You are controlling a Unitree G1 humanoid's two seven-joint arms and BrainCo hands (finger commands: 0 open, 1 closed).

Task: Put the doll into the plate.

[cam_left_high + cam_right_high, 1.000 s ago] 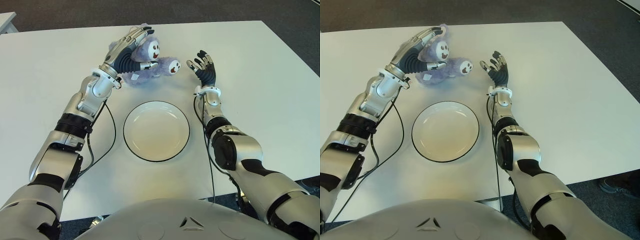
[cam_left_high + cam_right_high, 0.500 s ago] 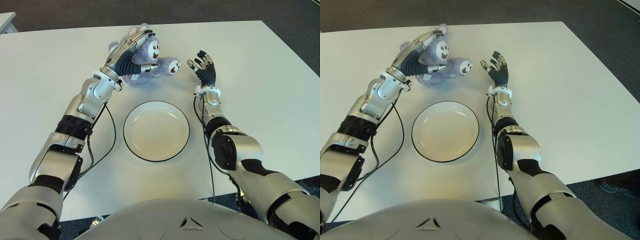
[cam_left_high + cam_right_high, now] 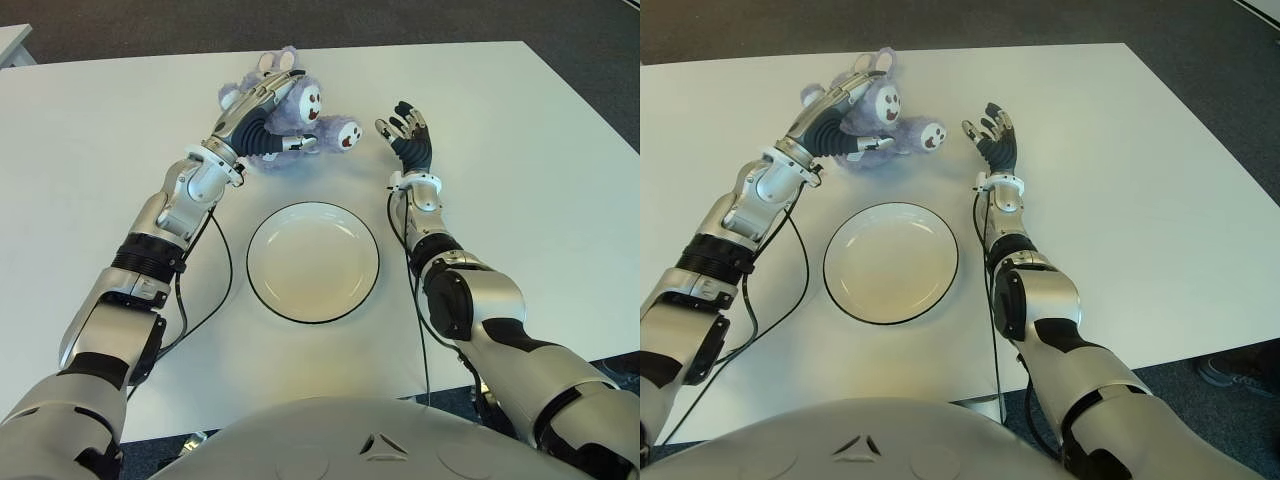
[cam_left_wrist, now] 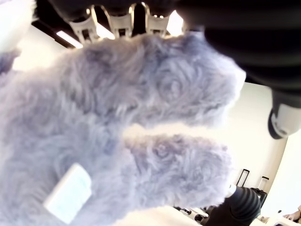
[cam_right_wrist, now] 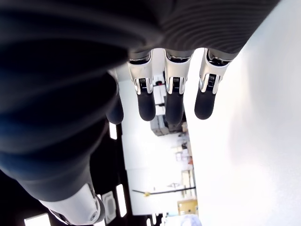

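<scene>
The plate (image 3: 313,262) nearest the robot holds nothing, so the placing is not yet done. Beyond it, the left hand (image 3: 258,118) is held open over the doll (image 3: 295,118) at the table's (image 3: 520,180) far side. The right hand (image 3: 406,132) shows beside the doll, fingers spread, holding nothing.

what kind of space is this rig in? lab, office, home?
Probably an office or lab test area, not a home. A plain white table stands on dark grey carpet, and it carries only staged props: a purple plush doll under the left hand and an empty white plate. The right hand shows beside the doll, on its right.
</scene>
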